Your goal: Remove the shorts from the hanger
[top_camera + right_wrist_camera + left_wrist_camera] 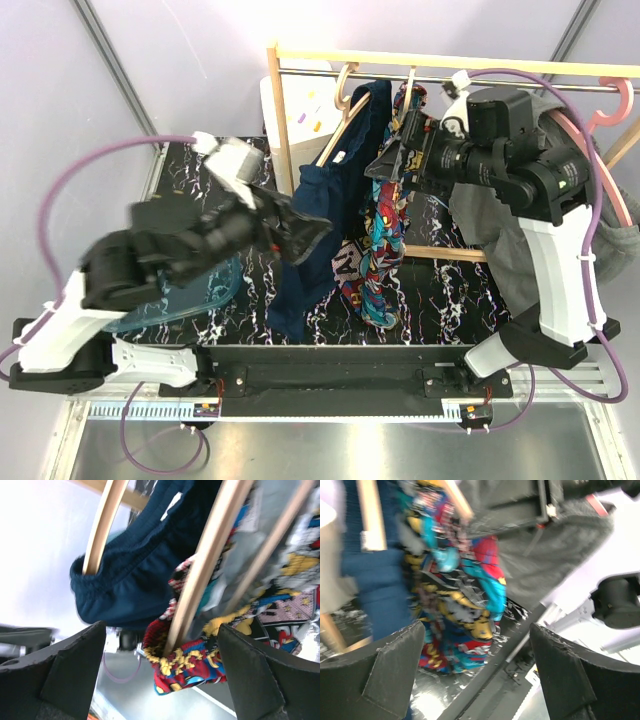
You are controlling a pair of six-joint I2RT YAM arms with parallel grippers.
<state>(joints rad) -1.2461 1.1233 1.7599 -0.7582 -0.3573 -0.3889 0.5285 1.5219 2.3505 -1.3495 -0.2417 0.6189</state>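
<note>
The navy shorts (318, 235) hang on a wooden hanger (345, 125) from the rack rail. The cartoon-print shorts (378, 255) hang to their right, and the dark grey shorts (490, 235) further right, partly behind my right arm. My left gripper (300, 235) is open and blurred, beside the navy shorts. Its wrist view shows the print shorts (455, 595) ahead of the gripper (477, 675), with nothing between the jaws. My right gripper (392, 160) is open. In its wrist view (162, 675), a wooden hanger arm (200, 580) and the print shorts' waistband (195, 665) lie between the fingers.
The wooden rack (450, 65) stands across the back of the black marbled table (430, 300). A pink hanger (612, 130) hangs at the far right. A translucent blue bin (195, 295) lies under my left arm. A white board (300, 105) stands behind the rack.
</note>
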